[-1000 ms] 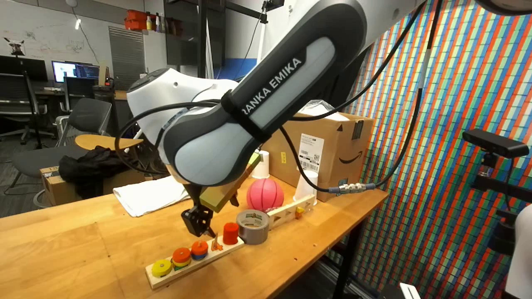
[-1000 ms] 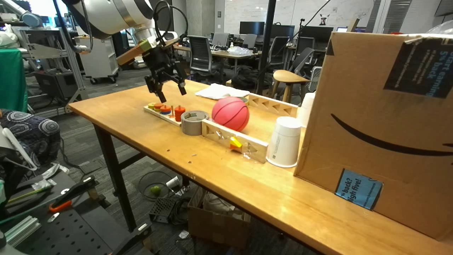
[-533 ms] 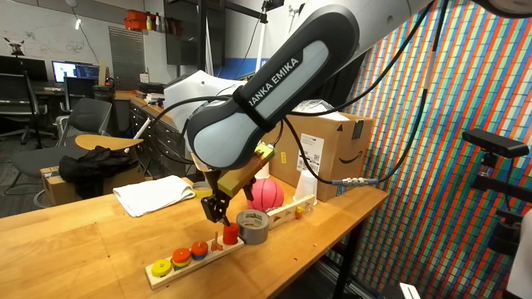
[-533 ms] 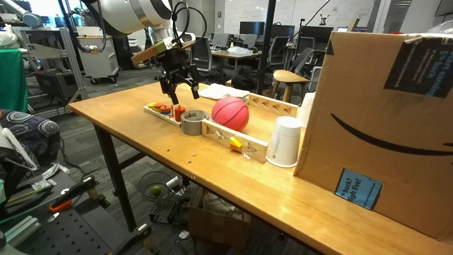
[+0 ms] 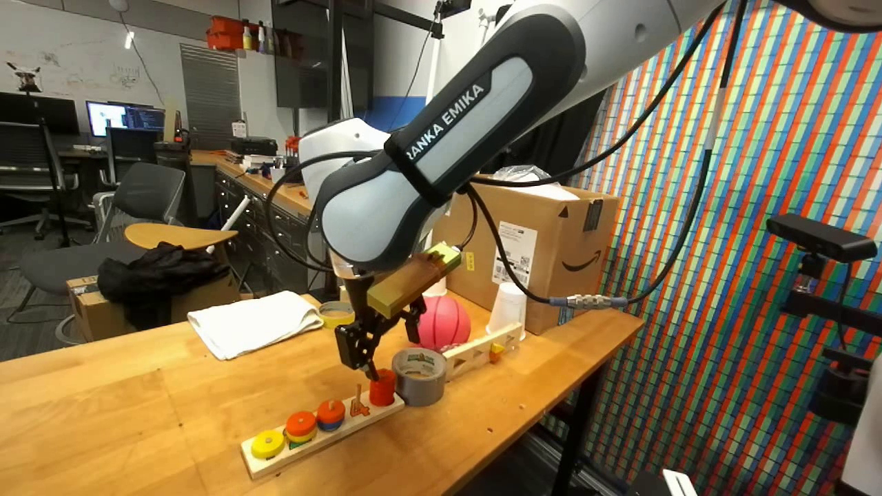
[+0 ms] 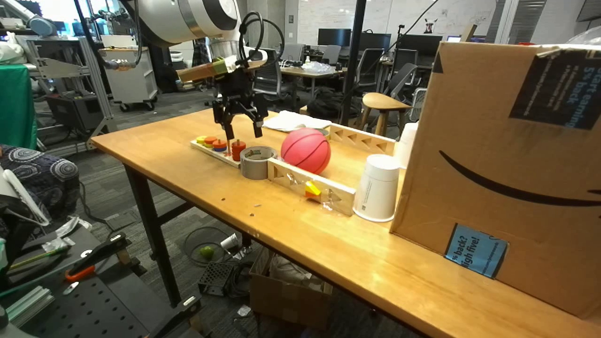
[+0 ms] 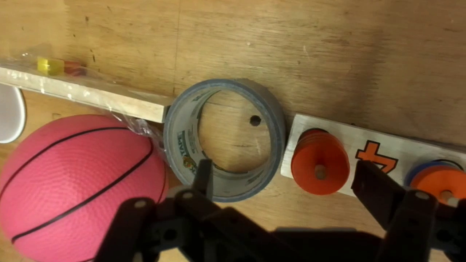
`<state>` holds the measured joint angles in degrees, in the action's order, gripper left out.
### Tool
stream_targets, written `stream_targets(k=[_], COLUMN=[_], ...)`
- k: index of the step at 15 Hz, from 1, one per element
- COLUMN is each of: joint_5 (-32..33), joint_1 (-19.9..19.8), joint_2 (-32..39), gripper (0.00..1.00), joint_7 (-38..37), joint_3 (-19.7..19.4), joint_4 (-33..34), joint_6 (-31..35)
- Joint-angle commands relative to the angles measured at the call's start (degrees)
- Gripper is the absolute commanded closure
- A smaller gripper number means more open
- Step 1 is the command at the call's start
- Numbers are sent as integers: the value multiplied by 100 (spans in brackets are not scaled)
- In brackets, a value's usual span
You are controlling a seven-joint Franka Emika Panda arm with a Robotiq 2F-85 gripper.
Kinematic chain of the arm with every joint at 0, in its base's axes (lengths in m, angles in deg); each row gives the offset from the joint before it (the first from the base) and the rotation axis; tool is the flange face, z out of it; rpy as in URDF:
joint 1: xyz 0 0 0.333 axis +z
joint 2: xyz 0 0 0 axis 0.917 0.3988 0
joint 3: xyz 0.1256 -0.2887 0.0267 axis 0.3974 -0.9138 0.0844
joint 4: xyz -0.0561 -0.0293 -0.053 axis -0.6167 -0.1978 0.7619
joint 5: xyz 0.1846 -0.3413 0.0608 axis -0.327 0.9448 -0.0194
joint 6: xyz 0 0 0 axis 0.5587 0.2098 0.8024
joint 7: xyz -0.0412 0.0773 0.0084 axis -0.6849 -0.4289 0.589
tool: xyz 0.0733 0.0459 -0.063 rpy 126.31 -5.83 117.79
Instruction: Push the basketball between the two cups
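Right of centre in an exterior view, the nearer white cup stands mouth down beside the large cardboard box; the farther white cup is partly hidden behind the box, and what either covers I cannot see. Pale plastic wrap shows at the box's top. In an exterior view the basketball rests at mid-frame on the wooden table, left of the cups, between the near rail and the far rail, the latter visible only there. The gripper hangs upper left of it, fingers apart; in the wrist view one tip overlaps the grey tape roll, the other the peg board, stacked with coloured discs. That view alone looks straight down the roll's core, ringing tabletop with a dark spot. A stretch of wood separates ball from cups; the near edge slants toward lower right
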<state>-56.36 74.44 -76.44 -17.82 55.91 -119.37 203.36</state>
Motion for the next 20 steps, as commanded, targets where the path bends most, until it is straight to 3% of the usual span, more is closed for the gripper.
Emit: stream_targets(k=[1,16,20], joint_5=[-385,-856,-508], joint_1=[-134,-443,-404], joint_2=[-211,80,87], gripper=[0,0,0], joint_7=[538,1382,1373], joint_3=[-84,-262,-322], joint_4=[-104,68,308], joint_6=[300,315,146])
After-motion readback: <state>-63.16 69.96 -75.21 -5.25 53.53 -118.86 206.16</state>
